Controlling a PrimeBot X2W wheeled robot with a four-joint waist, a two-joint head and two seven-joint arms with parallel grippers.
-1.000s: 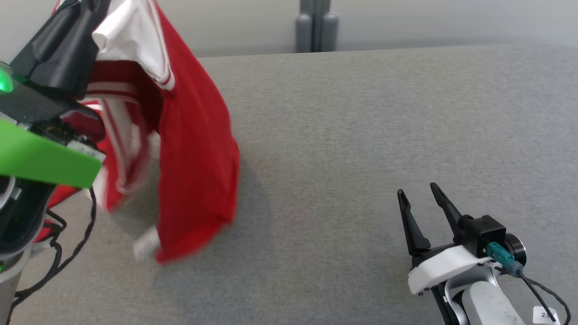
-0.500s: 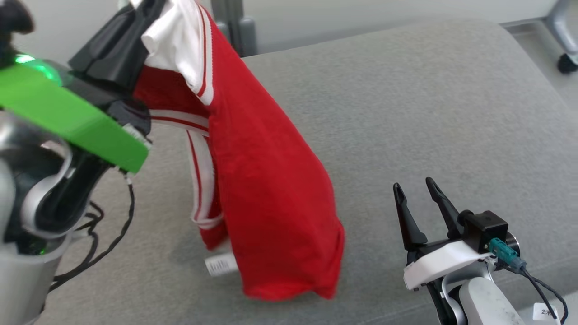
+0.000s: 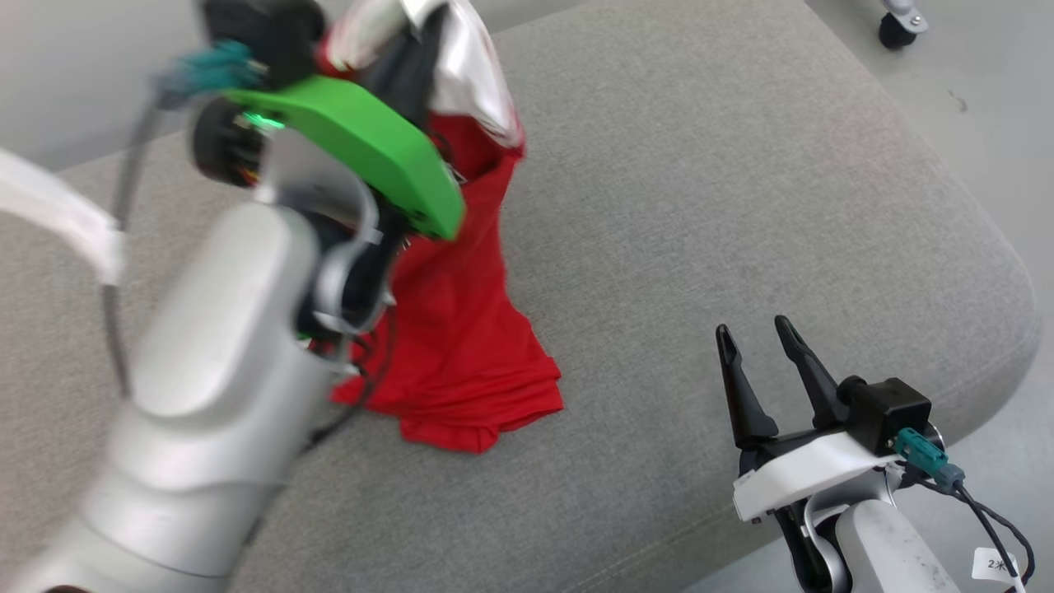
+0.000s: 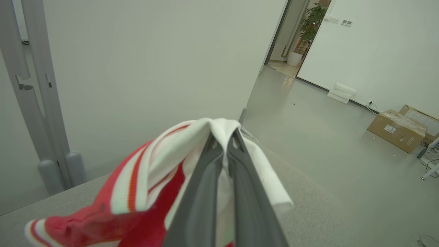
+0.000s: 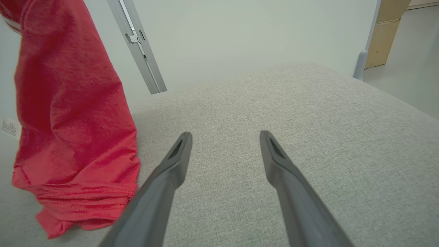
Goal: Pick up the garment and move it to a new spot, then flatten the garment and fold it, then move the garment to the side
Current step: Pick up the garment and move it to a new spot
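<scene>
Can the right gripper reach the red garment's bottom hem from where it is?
Probably yes. The right gripper stands open, and just bare grey cushion lies between it and the hem, which rests bunched on the cushion to its left.

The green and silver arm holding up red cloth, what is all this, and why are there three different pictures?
It is a robot with two arms. One picture comes from a camera on its head, looking down at a gray padded surface. The other two come from a camera on each wrist, looking along that arm's two dark fingers. The left gripper is shut on the white, striped edge of a red garment and holds it up, while the garment's lower end bunches on the surface. The right gripper is open and empty, at the lower right of the head view, apart from the garment. The job is to move, flatten and fold the garment.
</scene>
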